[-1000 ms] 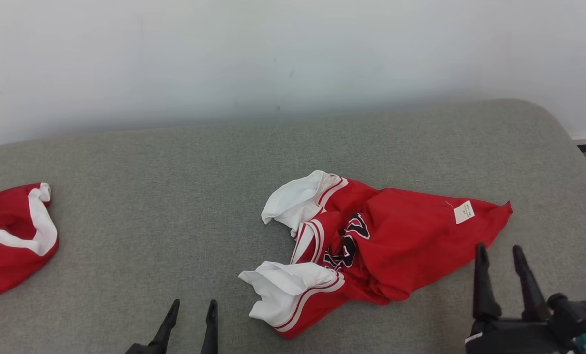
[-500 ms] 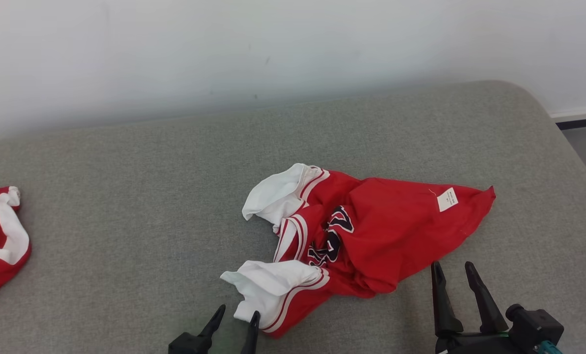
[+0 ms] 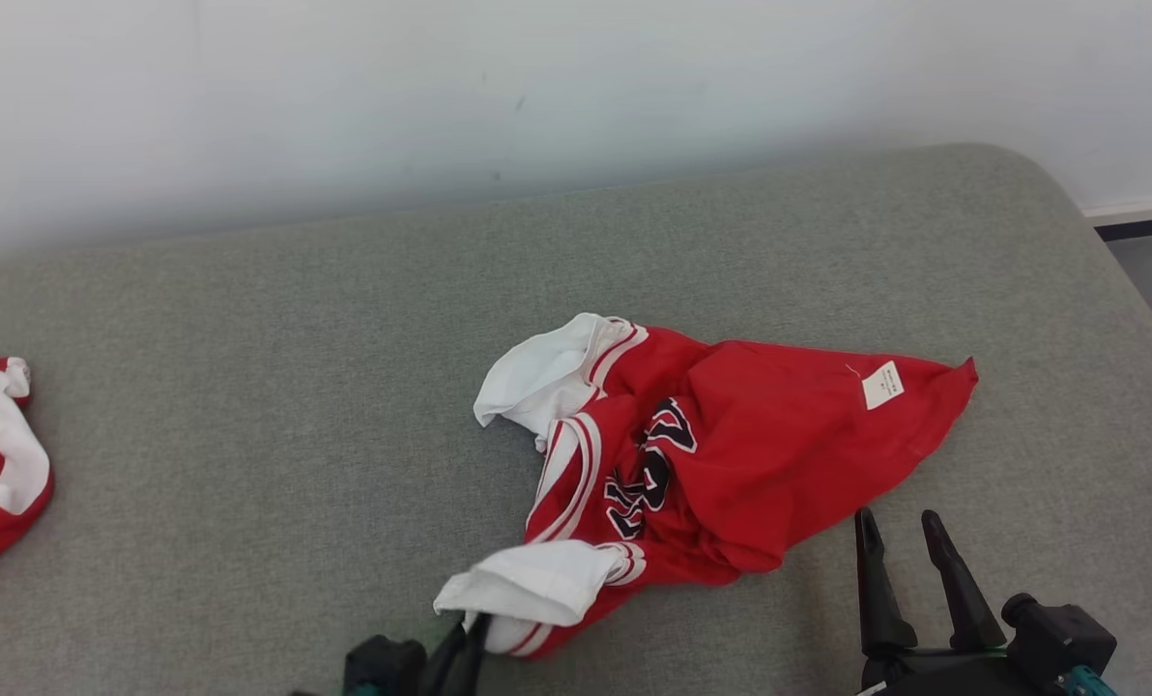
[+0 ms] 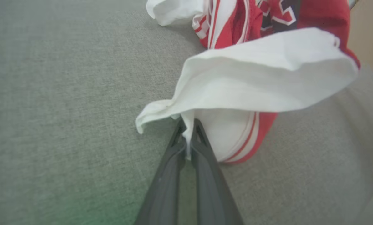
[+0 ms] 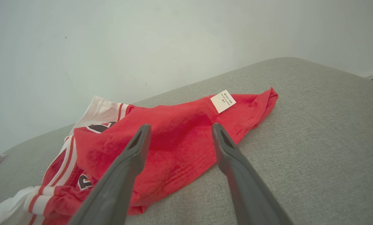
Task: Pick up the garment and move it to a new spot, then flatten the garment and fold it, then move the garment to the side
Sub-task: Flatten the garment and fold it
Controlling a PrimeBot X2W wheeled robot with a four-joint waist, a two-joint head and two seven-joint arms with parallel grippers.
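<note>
Garment (image 3: 750, 435): crumpled red-and-white jersey cloth, limp fold pinched in left hand (image 4: 188, 124).

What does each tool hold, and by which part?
The left tool grips the crumpled red and white cloth garment by its white edge. The right tool is open and empty.

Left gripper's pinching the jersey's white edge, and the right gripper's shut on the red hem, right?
Not quite. The left gripper does pinch the jersey by its white edge, but the right wrist view shows the right gripper open, holding nothing.
</note>
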